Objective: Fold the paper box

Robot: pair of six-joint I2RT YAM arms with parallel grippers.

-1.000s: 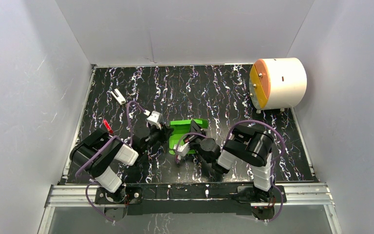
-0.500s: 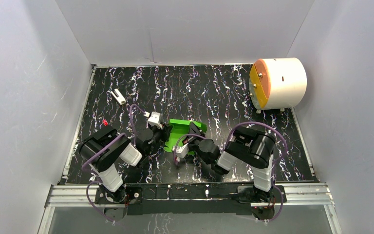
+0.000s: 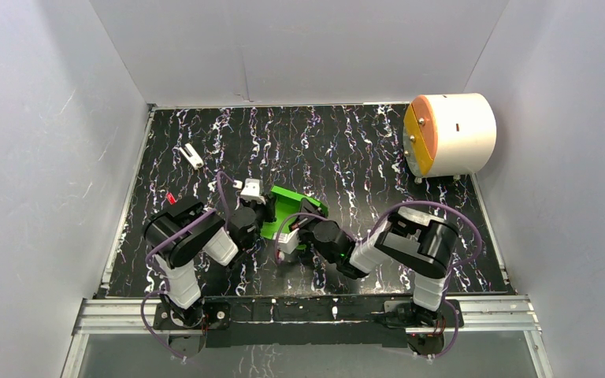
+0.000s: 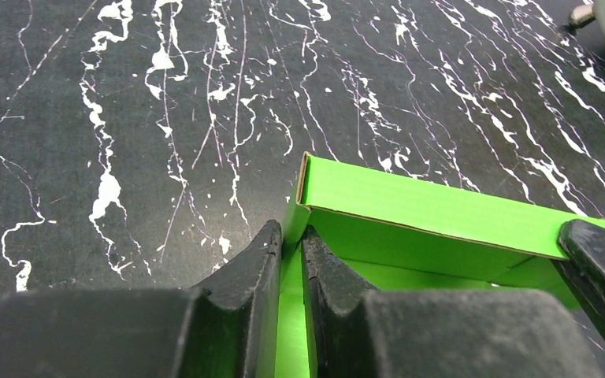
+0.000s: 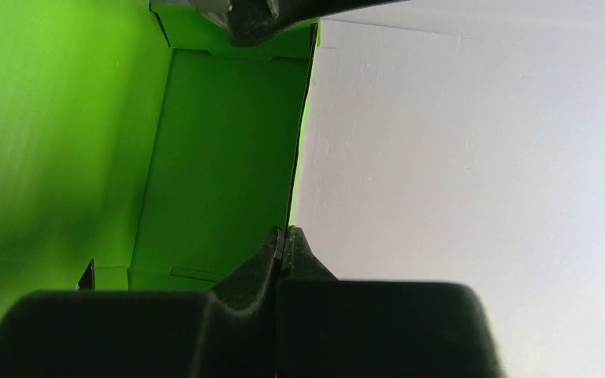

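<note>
At about ten o'clock on the black, white-veined marble-pattern table point(image 3: 347, 157) lies a small white clip-like piece point(image 3: 191, 156). Nearer, toward nine o'clock, there is a tiny red scrap point(image 3: 170, 198) (too small for me to say what it is).

The left arm reaches in from seven o'clock toward the middle. The left gripper point(image 3: 265, 214) has its fingers point(image 4: 260, 268) drawn nearly together, with only a narrow slit between them. In the left wrist view a standing wall of green card runs through that slit, pinched at the box's corner.

The bright green thin-card paper box point(image 3: 287, 209) sits just short of the table's centre, on the six o'clock side, between the two grippers. It is half-formed. One long side panel point(image 4: 425, 209) is folded up and its brown cut edge shows along the fold. The inside lies open to the right wrist camera point(image 5: 213, 157).

The right arm comes in from five o'clock. The right gripper point(image 3: 298, 230) is closed tight on the thin edge of a green panel, which slips in between its fingertips point(image 5: 303, 252).

Far off at two o'clock, against the wall, a large white cylinder with an orange-yellow face point(image 3: 449, 134) rests on its side, well apart from everything else.
</note>
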